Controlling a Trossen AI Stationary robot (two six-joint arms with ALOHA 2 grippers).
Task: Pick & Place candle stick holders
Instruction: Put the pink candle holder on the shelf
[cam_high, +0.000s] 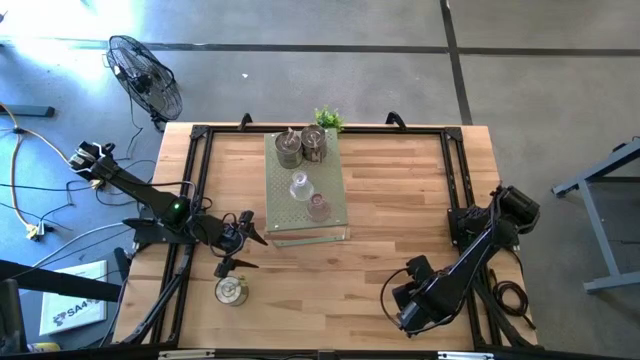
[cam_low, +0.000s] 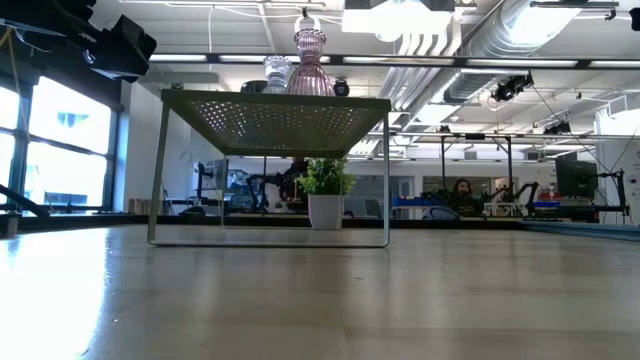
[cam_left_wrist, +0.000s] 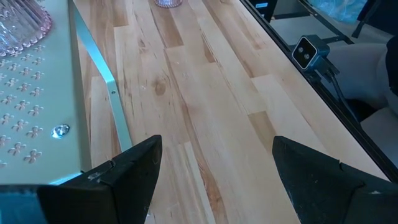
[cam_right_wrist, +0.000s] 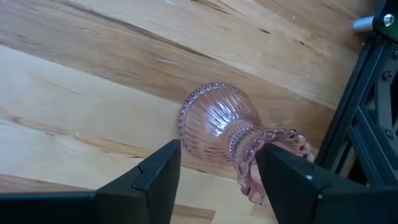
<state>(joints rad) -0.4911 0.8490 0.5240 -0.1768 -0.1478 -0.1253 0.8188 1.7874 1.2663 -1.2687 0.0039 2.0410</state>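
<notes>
Pink glass holder (cam_right_wrist: 217, 124) standing upright on the wooden table (cam_right_wrist: 93, 93), well off the green board (cam_high: 306, 225), out toward my right-hand corner and close to the black frame rail (cam_right_wrist: 367, 112). My right gripper (cam_right_wrist: 219, 152) hovers over it, fingers apart on either side of its neck, and I can't see either pad pressing on the glass.

Here's the worry: it's round, ribbed and upright, so if one finger touches first it may tip or slide toward that rail. Closing on the flared beaded rim instead of the neck could make it squirt out, or chip. But a good grip picks it up upright, so it wouldn't need righting before it can stand on the board.

Over at the board's near edge, my left gripper (cam_left_wrist: 216, 146) waits wide apart and empty, just beside the corner. A careless swing there could knock the board and topple the other pink holder (cam_high: 318, 208) and the clear holder (cam_high: 299, 187) standing on it. One metal holder (cam_high: 231, 291) sits off the board, near that arm.
</notes>
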